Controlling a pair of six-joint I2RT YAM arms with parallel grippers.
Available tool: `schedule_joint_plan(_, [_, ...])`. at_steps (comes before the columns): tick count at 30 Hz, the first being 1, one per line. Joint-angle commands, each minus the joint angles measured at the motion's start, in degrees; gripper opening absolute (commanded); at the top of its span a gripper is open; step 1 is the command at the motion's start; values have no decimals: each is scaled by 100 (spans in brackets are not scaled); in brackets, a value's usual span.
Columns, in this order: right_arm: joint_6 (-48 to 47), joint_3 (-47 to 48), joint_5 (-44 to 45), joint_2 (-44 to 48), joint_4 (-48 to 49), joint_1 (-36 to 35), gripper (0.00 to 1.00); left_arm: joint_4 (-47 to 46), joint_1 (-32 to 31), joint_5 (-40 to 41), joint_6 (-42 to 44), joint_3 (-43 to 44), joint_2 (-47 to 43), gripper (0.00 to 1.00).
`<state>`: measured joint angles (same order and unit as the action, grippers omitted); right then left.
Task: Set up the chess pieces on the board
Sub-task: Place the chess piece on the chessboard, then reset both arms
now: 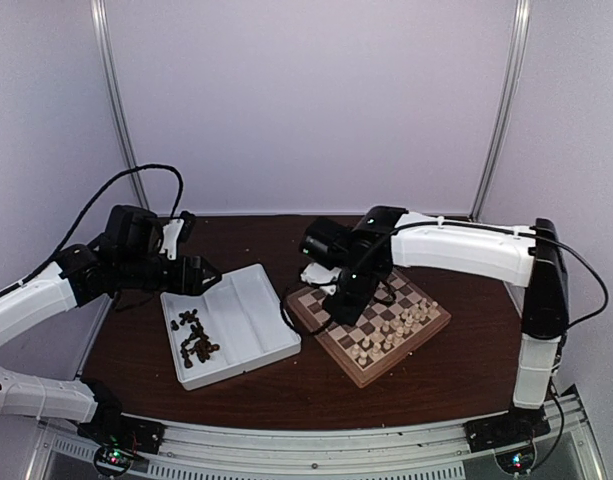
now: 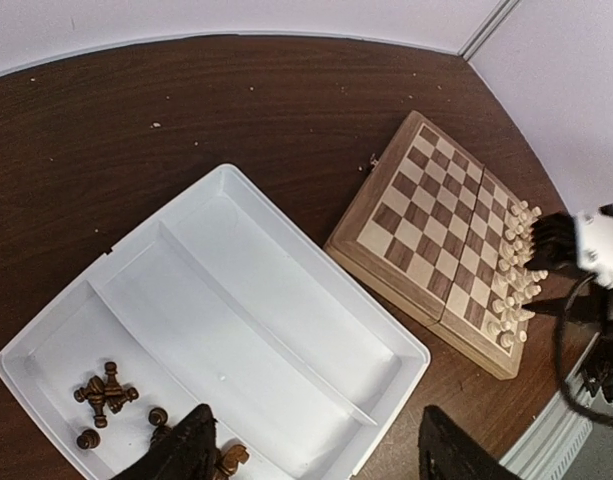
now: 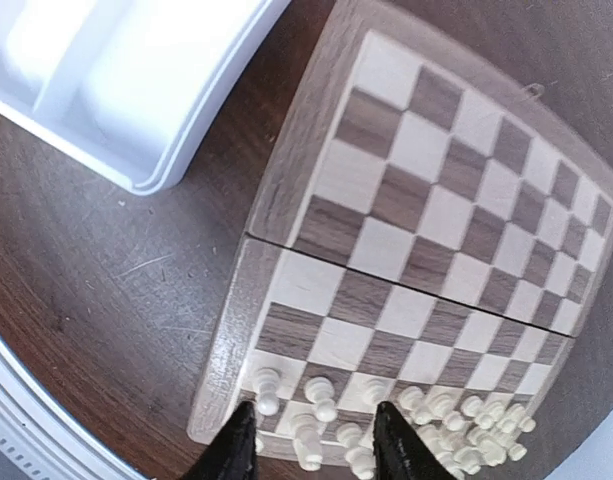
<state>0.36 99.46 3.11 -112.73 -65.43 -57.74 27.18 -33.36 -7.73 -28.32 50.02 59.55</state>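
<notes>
The thick square wooden chessboard [image 1: 371,325] is set diamond-wise right of centre in the top view, on the dark brown desk [image 1: 316,395], with one corner aimed at the lower edge. Small cream-white chess pieces [image 1: 394,328] are stood upright in two rows along its lower-right side. Dark brown chess pieces [image 1: 193,340] are heaped in the left compartment of the white plastic tray [image 1: 251,300]. The right tool [image 3: 314,430] is held open over the cream rows, with nothing gripped. The left tool [image 2: 316,445] is spread wide and empty near the tray.
</notes>
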Motion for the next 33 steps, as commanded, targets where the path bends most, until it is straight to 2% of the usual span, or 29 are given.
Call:
schedule_joint_plan(1, [449, -524, 661, 1039, 1036, 236, 45, 136, 41, 181, 159, 59, -87, 69])
schedule_joint_plan(4, [716, -1138, 1054, 1749, 1627, 402, 62, 605, 41, 607, 126, 89, -161, 69])
schedule_joint_plan(7, [1024, -1943, 1202, 2483, 2306, 641, 93, 992, 41, 1101, 80, -12, -326, 72])
schedule_joint_plan(9, [1266, -2419, 1059, 2849, 2633, 919, 100, 1206, 48, 1405, -11, -113, -458, 77])
schedule_joint_plan(12, [1718, -2950, 761, 3182, 2721, 1505, 100, 1553, 106, 1756, -147, -169, -556, 82])
schedule_joint_plan(16, [2099, -3558, 794, 3651, 2835, 2149, 100, 1818, 503, 1624, -267, -214, -491, 83])
schedule_joint_plan(21, [2612, -4471, 742, 4221, 3213, 3154, 98, 1811, 1494, 885, -366, -552, -507, 83])
schedule_joint_plan(24, [2776, -4963, 352, 4412, 3421, 3902, 95, 1695, 2089, 277, -483, -854, -537, 83])
schedule_joint_plan(25, [2810, -5116, 146, 4469, 3527, 4150, 92, 1682, 2182, 231, -527, -926, -535, 83])
schedule_joint_plan(29, [2993, -5724, -556, 4630, 4070, 4814, 70, 1558, 2265, 198, -702, -1036, -498, 80])
schedule_joint_plan(33, [3114, -5950, -873, 4383, 4403, 5145, 60, 1320, 2589, -1, -900, -1327, -452, 78])
